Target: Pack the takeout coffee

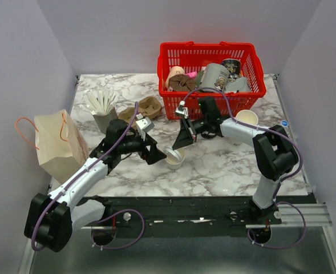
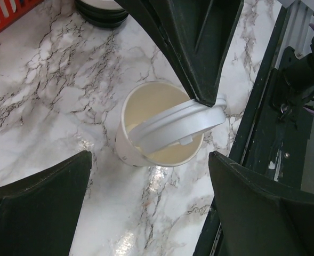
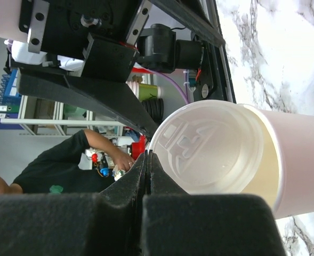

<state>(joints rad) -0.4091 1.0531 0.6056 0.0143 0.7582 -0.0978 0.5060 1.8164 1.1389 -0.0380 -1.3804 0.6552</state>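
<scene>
The small white paper cup [image 1: 175,160] stands on the marble table, also seen in the left wrist view [image 2: 130,146] and the right wrist view [image 3: 298,165]. Its white lid [image 2: 175,125] lies tilted across the open mouth, not seated, and also shows in the right wrist view [image 3: 215,146]. My right gripper [image 1: 178,144] is shut, with its tips [image 3: 149,156] touching the lid's raised rim. My left gripper [image 1: 156,153] is open and empty, and its fingers [image 2: 39,197] stand apart just short of the cup.
A brown paper bag [image 1: 56,145] with handles stands at the left table edge. A red basket [image 1: 213,104] of mixed items is at the back. A second lidless white cup [image 1: 246,118], a cardboard cup carrier [image 1: 145,107] and a cup of stirrers [image 1: 102,111] stand nearby.
</scene>
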